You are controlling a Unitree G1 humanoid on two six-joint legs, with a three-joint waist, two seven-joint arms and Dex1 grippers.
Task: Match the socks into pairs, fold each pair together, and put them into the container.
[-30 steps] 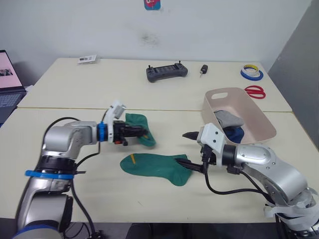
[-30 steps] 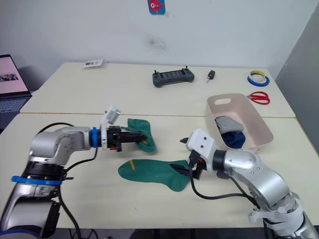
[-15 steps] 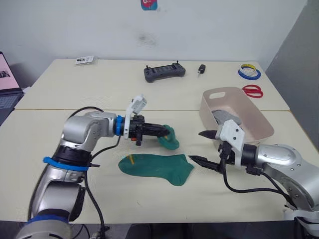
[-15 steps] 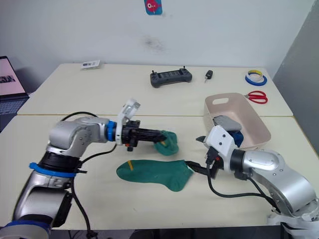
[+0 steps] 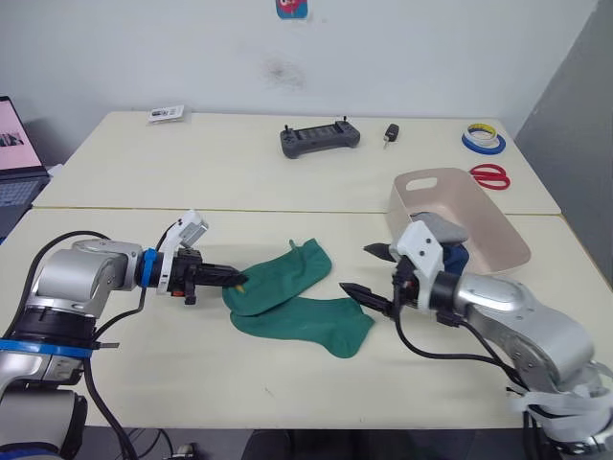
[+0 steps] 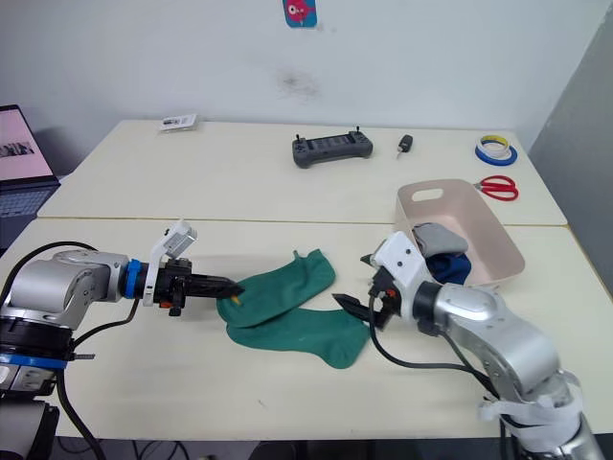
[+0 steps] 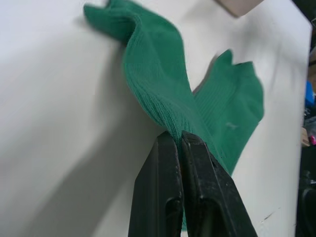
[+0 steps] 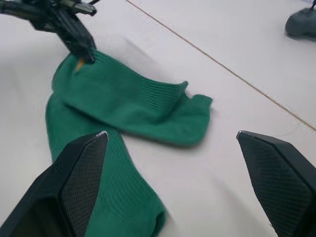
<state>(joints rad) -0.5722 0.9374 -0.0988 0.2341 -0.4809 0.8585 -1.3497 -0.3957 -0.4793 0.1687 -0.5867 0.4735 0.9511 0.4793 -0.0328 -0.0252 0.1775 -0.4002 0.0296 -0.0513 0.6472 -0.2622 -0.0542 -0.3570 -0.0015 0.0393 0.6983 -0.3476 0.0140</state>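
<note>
Now the green pair is being matched up. The left gripper (image 5: pixel 233 280), centre-left of the head view, is clamped tight on one end of the upper green sock (image 5: pixel 283 275); the left wrist view shows both black fingers (image 7: pixel 163 197) pinched together on the knit edge w/ no gap. That sock runs diagonally up-right from the grip and lies across the lower green sock (image 5: pixel 321 323), which is flat on the table (image 5: pixel 144 374) just below frame centre. The two overlap at the left end but aren't lined up: they splay apart toward the right.

The right gripper (image 5: pixel 376 271) hangs right of centre, spread wide and holding nothing, just beside the right end of the lower sock, tips not touching fabric as far as I can tell. The right wrist view looks between its two fingers at both socks.

The container (image 5: pixel 493 244) sits centre-right of frame, w/ a grey sock (image 5: pixel 439 228) and a dark blue sock (image 5: pixel 450 259) inside, so prob. two pairs are done and green is the last.

Next move, my read: the right gripper takes the free right end of the held sock, then both grippers lay it square on top of the other, ends matched. It needs to catch just the top sock, not both layers.
</note>
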